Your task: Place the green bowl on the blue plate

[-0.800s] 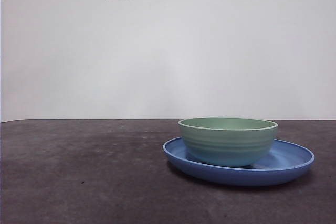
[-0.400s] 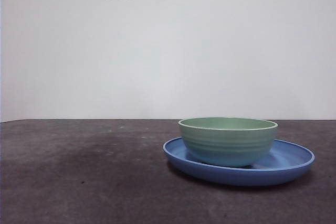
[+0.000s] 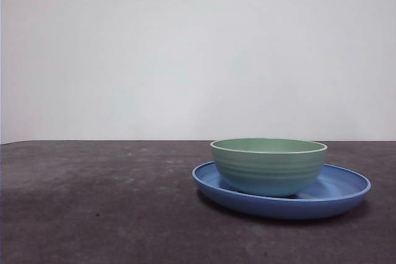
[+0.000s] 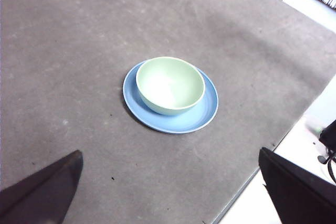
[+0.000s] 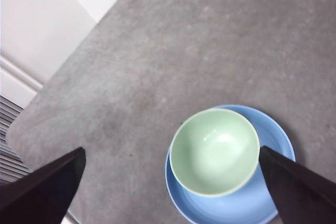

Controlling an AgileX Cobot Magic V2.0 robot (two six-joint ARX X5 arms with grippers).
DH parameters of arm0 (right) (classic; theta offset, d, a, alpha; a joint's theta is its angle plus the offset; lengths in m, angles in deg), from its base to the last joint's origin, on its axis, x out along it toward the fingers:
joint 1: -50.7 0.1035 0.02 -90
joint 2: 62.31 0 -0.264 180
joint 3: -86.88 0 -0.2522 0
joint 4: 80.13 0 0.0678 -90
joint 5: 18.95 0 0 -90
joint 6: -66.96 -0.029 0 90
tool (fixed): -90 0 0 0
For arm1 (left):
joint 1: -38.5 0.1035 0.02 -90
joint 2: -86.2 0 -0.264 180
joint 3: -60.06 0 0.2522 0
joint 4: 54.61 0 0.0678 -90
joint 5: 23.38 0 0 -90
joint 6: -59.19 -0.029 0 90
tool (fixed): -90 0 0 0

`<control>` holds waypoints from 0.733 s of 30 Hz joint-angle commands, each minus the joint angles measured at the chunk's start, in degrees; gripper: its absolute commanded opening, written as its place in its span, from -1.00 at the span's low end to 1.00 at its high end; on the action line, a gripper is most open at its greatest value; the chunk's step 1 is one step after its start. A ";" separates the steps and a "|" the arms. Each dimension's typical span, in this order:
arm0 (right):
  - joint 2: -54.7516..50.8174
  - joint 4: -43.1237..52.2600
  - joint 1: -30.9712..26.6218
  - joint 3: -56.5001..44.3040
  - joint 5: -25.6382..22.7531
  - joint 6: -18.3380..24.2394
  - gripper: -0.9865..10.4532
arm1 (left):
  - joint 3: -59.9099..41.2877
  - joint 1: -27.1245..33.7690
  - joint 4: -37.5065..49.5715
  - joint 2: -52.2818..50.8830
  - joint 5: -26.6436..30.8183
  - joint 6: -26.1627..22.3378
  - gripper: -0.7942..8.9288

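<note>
The green bowl sits upright inside the blue plate, off-centre and close to one side of its rim, on the grey table away from the edges. Both grippers hang high above it, the left gripper and the right gripper each with jaws spread wide and empty. The placing looks finished.

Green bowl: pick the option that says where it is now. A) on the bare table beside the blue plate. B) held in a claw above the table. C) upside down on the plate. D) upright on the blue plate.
D: the green bowl stands upright, its opening upward, on the blue plate, and no claw touches it.
</note>
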 commanded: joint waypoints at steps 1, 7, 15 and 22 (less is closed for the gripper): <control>0.90 -1.38 0.04 1.16 -2.93 -2.08 0.23 | 0.63 -0.48 0.61 -0.15 -1.01 1.31 0.39; 7.50 -8.35 -2.62 1.16 -3.76 -2.62 0.22 | 0.63 -0.48 0.55 -0.31 -1.44 1.44 0.39; 22.56 -10.16 -7.50 1.16 -3.21 7.41 0.12 | 0.63 -0.48 0.68 -0.31 -1.42 1.40 0.39; 33.79 -5.51 -8.09 1.16 -3.21 10.49 -0.03 | 0.63 -0.48 0.68 -0.31 -1.42 1.40 0.39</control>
